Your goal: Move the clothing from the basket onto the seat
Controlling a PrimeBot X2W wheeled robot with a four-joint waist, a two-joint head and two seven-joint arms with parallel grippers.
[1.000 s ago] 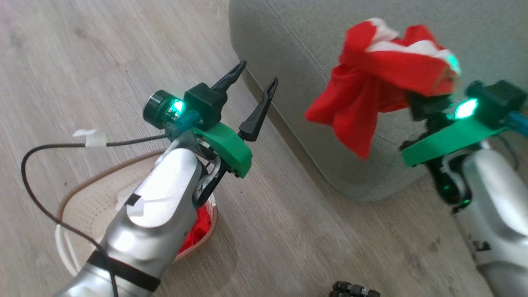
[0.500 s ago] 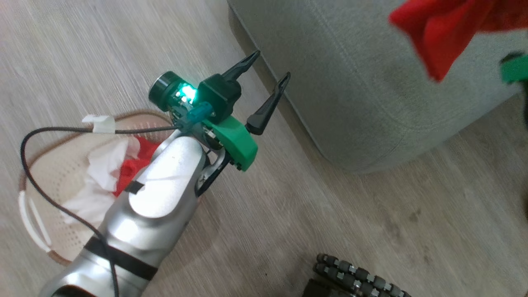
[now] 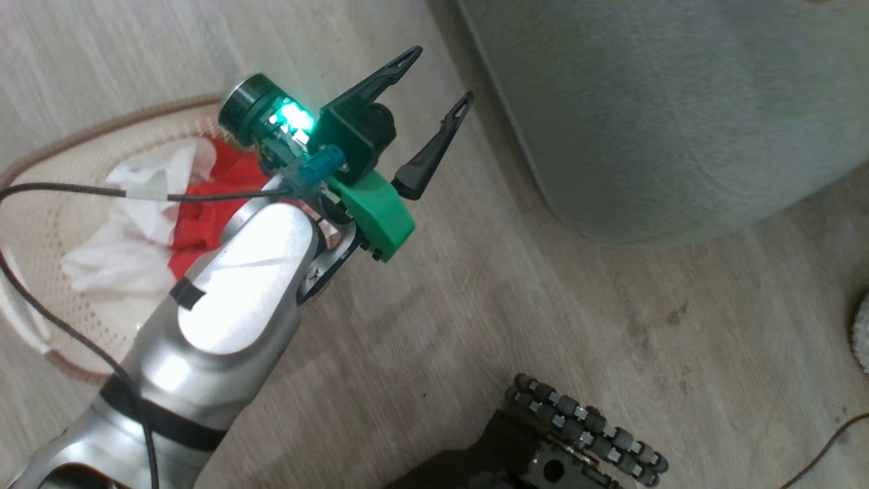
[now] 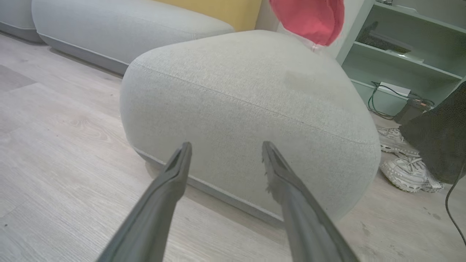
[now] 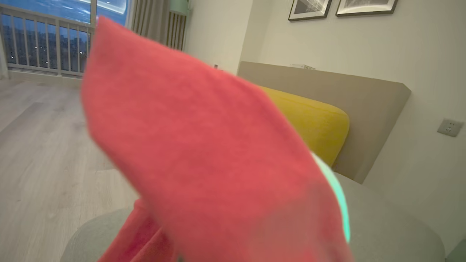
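Head view: left gripper [image 3: 441, 75] spread and empty beside the basket [image 3: 47, 204] of clothing [image 3: 204, 214]; the right gripper is out of view, shut on a red garment [image 5: 204, 163].

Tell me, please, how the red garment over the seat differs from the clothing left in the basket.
The red garment hangs raised over the seat; the remaining clothing lies crumpled in the basket. The red garment shows nearly all red; the remaining clothing mixes white and red. Both are soft cloth.
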